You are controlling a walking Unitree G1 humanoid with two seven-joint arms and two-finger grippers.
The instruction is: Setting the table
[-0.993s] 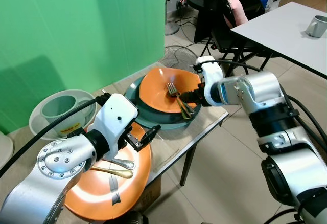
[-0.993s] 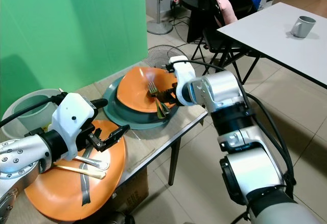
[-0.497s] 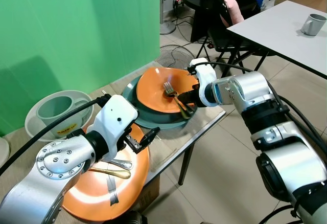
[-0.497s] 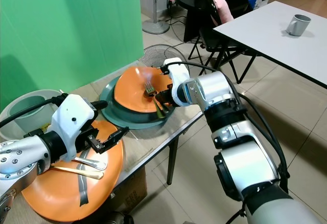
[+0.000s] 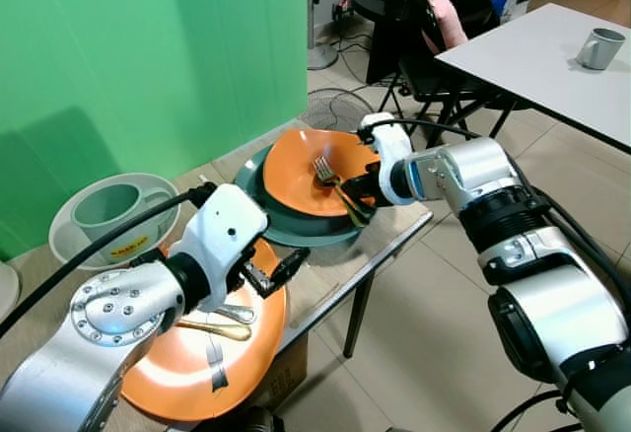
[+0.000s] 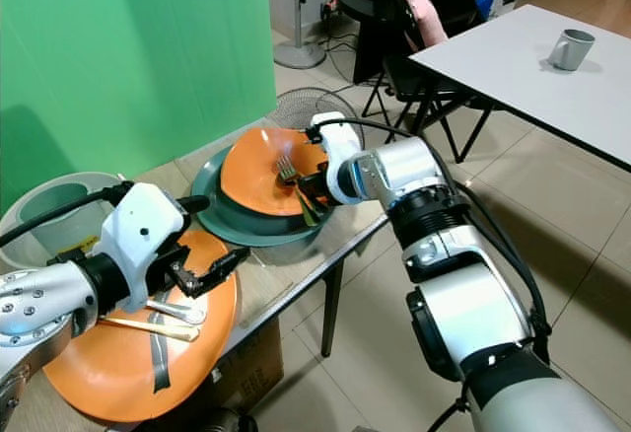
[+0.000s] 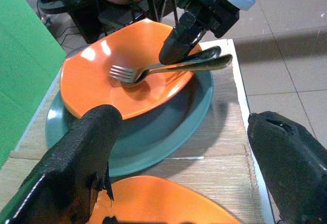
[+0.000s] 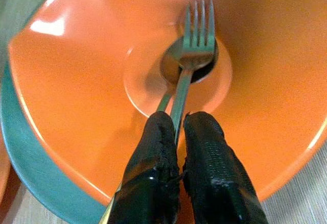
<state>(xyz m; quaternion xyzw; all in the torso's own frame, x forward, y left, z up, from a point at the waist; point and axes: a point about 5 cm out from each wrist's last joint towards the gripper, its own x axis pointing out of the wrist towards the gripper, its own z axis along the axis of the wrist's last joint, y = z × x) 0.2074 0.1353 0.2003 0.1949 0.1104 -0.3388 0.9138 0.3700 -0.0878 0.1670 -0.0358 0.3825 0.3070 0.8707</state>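
Fork (image 8: 195, 55) and spoon (image 8: 173, 75) lie stacked in the middle of the orange bowl (image 5: 301, 171), which sits in the teal plate (image 5: 296, 227) at the centre of the left eye frame. Your right gripper (image 8: 180, 132) has its two black fingers nearly closed, pinching the fork's handle; in the right wrist view the spoon's handle runs under the same fingers, and you cannot tell from these pictures whether it is caught too. In the left wrist view the cutlery handles stick out past the bowl's rim, over the teal plate, with the right gripper pressing on them from above.

Your left gripper (image 7: 179, 157) stands wide open, its fingers spread well apart, hovering over the far edge of a second orange plate (image 5: 187, 373) in the lower left of the left eye frame. A gold spoon (image 5: 212, 330) and a silver spoon (image 5: 237, 314) lie on that plate, just under the left wrist, along with a strip of dark tape (image 5: 215, 363) closer to the bottom edge.

All of this rests on a small wooden table (image 5: 394, 230) in front of the green screen (image 5: 148, 57). At the left edge of the left eye frame you see a pale green cup (image 5: 104, 205) standing in a white bowl (image 5: 69, 240). In the upper right corner a grey mug (image 5: 597, 47) sits on a white table (image 5: 532, 57), well apart from your work, with a dark chair (image 5: 414, 18) and a pink cloth (image 5: 442, 13) behind it.
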